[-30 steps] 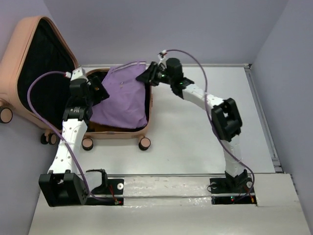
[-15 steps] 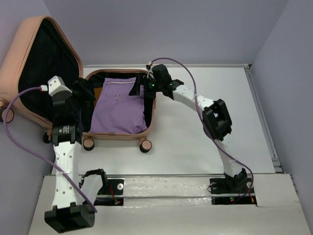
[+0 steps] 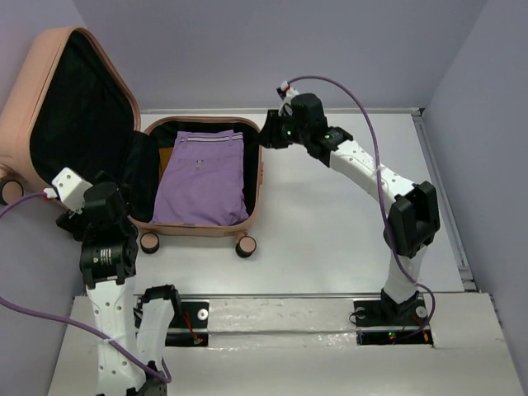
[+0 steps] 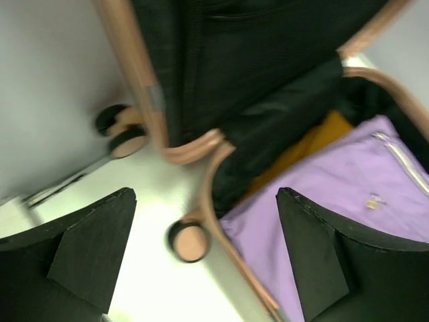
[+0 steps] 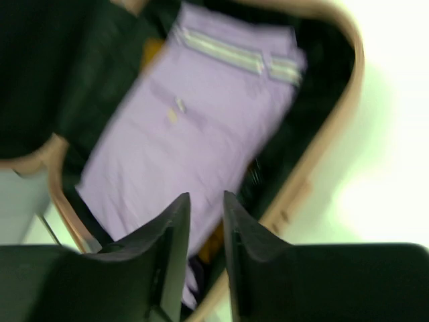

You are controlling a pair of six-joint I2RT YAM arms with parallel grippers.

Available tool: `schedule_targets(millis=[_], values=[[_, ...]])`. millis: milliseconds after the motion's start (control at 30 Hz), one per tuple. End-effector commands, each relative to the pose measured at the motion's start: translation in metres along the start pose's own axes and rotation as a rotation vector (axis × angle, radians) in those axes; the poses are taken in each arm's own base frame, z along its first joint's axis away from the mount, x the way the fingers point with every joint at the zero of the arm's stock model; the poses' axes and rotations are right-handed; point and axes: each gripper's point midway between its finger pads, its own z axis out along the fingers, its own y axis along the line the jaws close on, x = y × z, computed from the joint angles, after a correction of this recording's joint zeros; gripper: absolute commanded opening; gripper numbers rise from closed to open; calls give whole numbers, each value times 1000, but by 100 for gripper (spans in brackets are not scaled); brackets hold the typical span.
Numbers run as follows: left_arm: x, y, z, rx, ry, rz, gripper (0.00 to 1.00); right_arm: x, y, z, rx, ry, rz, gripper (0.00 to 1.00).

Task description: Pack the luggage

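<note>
At the left rear of the table (image 3: 330,231), the peach-pink luggage (image 3: 198,230) was seen lying open, its black-lined lid (image 3: 82,124) propped upright. The left gripper (image 4: 208,261) was held near a front caster wheel (image 4: 188,241), fingers spread wide and empty. A folded purple cloth (image 3: 202,177) was laid flat inside the base, over an orange-brown cloth (image 3: 167,157). The right gripper (image 5: 206,258) was poised above the right rim, fingers nearly together, holding nothing. Packing looked done; closing and zipping appeared to be left.
</note>
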Motion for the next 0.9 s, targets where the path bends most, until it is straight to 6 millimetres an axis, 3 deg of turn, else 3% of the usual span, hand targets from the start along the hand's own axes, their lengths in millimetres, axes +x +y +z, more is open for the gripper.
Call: schedule_targets(millis=[0, 100, 167, 200, 267, 300, 333, 400, 467, 600, 667, 767, 800, 867], values=[[-35, 62, -14, -363, -136, 13, 98, 22, 12, -30, -58, 2, -26, 29], [-45, 82, -16, -520, -202, 39, 98, 43, 9, -42, -67, 21, -22, 37], [-54, 82, -16, -550, -235, 21, 98, 42, 17, -57, -99, 2, -32, 40], [-58, 83, -11, -600, -247, 54, 97, 54, 15, -59, -110, 20, -28, 40], [-74, 75, -3, -633, -284, 58, 97, 55, 21, -72, -128, 7, -45, 41], [-76, 68, 9, -663, -268, 102, 96, 65, 16, -74, -125, 21, -47, 41], [-91, 66, 10, -676, -281, 70, 95, 63, 19, -82, -130, 10, -66, 41], [-95, 53, 29, -685, -242, 94, 90, 70, 17, -87, -127, 16, -76, 41], [-109, 43, 34, -674, -242, 83, 86, 79, 15, -94, -128, 27, -83, 41], [-107, 34, 46, -665, -223, 97, 55, 92, 6, -93, -107, 44, -81, 41], [-106, 29, 46, -614, -212, 99, 6, 99, -4, -85, -78, 61, -75, 41], [-101, 12, 42, -521, -210, 136, 6, 99, -25, -71, -13, 60, -40, 44], [-102, -17, 30, -391, -245, 114, 6, 107, -42, -60, 26, 85, -9, 46], [-89, -48, 13, -254, -259, 144, 6, 110, -60, -48, 72, 98, 54, 50]])
